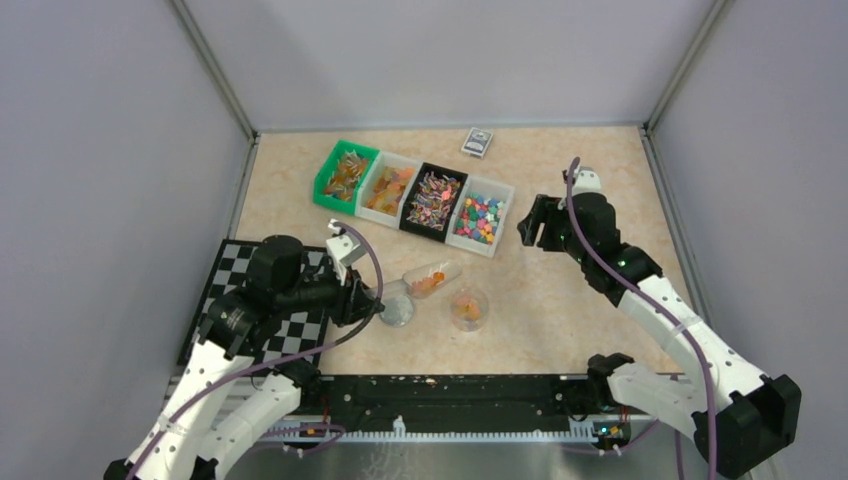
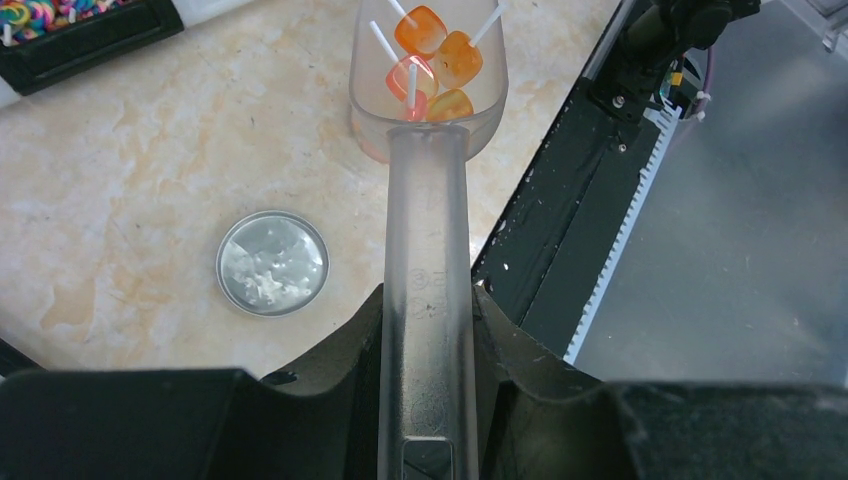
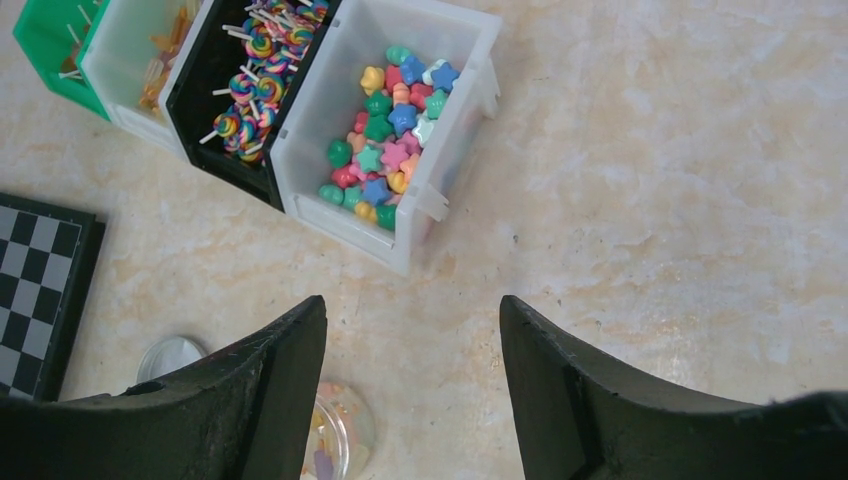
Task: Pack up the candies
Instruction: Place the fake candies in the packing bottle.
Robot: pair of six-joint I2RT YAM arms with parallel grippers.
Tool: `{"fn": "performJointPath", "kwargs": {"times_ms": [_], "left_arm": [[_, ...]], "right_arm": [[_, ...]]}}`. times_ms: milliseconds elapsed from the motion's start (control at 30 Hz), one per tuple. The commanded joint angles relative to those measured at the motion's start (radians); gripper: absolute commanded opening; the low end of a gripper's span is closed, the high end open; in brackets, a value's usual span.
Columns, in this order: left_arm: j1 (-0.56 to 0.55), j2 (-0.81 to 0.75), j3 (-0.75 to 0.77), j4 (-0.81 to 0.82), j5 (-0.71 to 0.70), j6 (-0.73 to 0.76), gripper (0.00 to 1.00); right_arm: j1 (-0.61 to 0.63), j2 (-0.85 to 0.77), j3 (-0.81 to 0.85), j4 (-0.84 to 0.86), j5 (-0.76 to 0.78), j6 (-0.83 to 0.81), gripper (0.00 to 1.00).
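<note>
With the left gripper (image 2: 427,310) clamped on the scoop (image 2: 425,230) and orange candies (image 2: 435,60) just ahead, tilting short of the cup (image 1: 468,308) could spill them, while the right gripper (image 3: 410,320) hangs wide.

Setting: you are in a robotics lab test cell. Evidence follows.
- Plain grey walls (image 1: 120,150) on aluminium posts (image 1: 213,70) box in the bench (image 1: 600,170) on three sides.
- The left arm (image 1: 215,375) and right arm (image 1: 680,330), white and black, are bolted to a black rail (image 1: 450,392) with a toothed strip at the near edge.
- Purple cables (image 1: 590,240) run exposed along the arms.
- A black-and-white checkerboard (image 1: 228,265) lies flat at bench left.
- Four sorting bins (image 1: 322,190) stand side by side in a row.
</note>
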State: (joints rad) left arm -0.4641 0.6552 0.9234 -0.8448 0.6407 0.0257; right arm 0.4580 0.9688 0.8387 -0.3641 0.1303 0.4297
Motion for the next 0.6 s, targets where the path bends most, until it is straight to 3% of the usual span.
{"fn": "performJointPath", "kwargs": {"times_ms": [0,567], "left_arm": [[-0.014,-0.005,-0.026,0.036,0.025,-0.009,0.00],[-0.049,0.111,-0.027,0.029,-0.007,-0.012,0.00]], "right_arm": [[0.009,-0.020,0.017,0.026,0.011,0.000,0.63],[0.008,-0.032,-0.006,0.058,0.020,-0.007,0.63]]}}
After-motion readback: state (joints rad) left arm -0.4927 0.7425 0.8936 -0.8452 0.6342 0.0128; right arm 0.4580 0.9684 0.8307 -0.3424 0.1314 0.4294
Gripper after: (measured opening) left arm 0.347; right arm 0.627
